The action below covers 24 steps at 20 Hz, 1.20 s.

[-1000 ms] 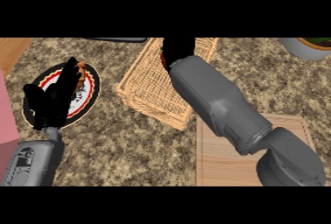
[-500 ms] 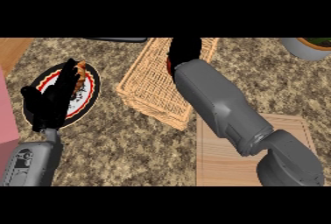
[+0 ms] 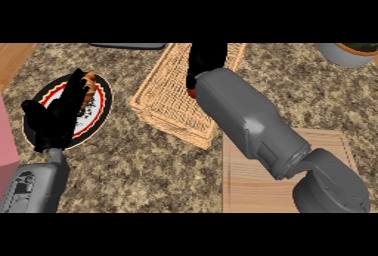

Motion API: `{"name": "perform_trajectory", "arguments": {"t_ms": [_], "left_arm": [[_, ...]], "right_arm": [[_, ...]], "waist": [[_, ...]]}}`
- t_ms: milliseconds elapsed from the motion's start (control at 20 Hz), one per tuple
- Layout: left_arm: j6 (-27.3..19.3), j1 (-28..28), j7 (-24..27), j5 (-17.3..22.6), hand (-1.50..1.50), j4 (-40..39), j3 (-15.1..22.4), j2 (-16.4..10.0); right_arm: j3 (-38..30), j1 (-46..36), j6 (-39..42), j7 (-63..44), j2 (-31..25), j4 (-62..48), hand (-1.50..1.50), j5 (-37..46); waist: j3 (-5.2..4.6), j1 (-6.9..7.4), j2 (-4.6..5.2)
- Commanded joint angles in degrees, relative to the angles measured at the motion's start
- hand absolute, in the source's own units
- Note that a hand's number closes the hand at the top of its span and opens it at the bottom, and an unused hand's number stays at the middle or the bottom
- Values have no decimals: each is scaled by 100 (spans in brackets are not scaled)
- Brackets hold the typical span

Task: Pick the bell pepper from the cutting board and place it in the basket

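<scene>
The woven basket [image 3: 167, 102] lies at the counter's middle, running up toward the far edge. My right hand [image 3: 206, 59] is over its far half, curled downward, with the grey forearm crossing the basket's right rim. Only a small red patch of the bell pepper [image 3: 192, 93] shows under the hand by the thumb, inside the basket's outline; the rest is hidden. The pale wooden cutting board [image 3: 258, 185] sits at the lower right, partly under my right arm, with nothing showing on it. My left hand [image 3: 55, 120] rests open at the left, fingers up, over a plate.
A round black-and-red plate [image 3: 96, 112] holding an orange food piece [image 3: 90, 79] lies left of the basket. A grey pot with a plant [image 3: 345, 53] stands at the top right. A dark flat object [image 3: 129, 45] is at the far edge, a pink block [image 3: 7, 145] at the left.
My right hand and forearm have stayed nearly in place over the basket. The red patch of pepper still shows beside the hand. The left hand has stayed still.
</scene>
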<state>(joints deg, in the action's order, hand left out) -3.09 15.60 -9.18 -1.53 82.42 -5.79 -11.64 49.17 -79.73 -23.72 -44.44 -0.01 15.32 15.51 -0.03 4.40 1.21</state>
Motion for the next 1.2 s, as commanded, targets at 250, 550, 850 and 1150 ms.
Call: {"name": "perform_trajectory", "arguments": {"t_ms": [250,550,850,1150], "left_arm": [[0,3,-88,51,0,35,-147,-105],[-116,-258,-47,-3,0,48,-172,-24],[118,-802,47,206,0,388,-434,-270],[-203,-705,118,-111,0,275,-223,7]], "right_arm": [[-915,-242,-1931,-116,0,328,-150,-442],[-1491,311,-2601,306,-249,653,-150,-658],[-1638,1251,-2341,306,-863,2052,-150,-721],[-1687,2481,-2190,616,-1664,3860,-150,-637]], "waist": [[3,-164,-56],[7,-433,-125],[8,-595,-220],[5,-605,-183]]}}
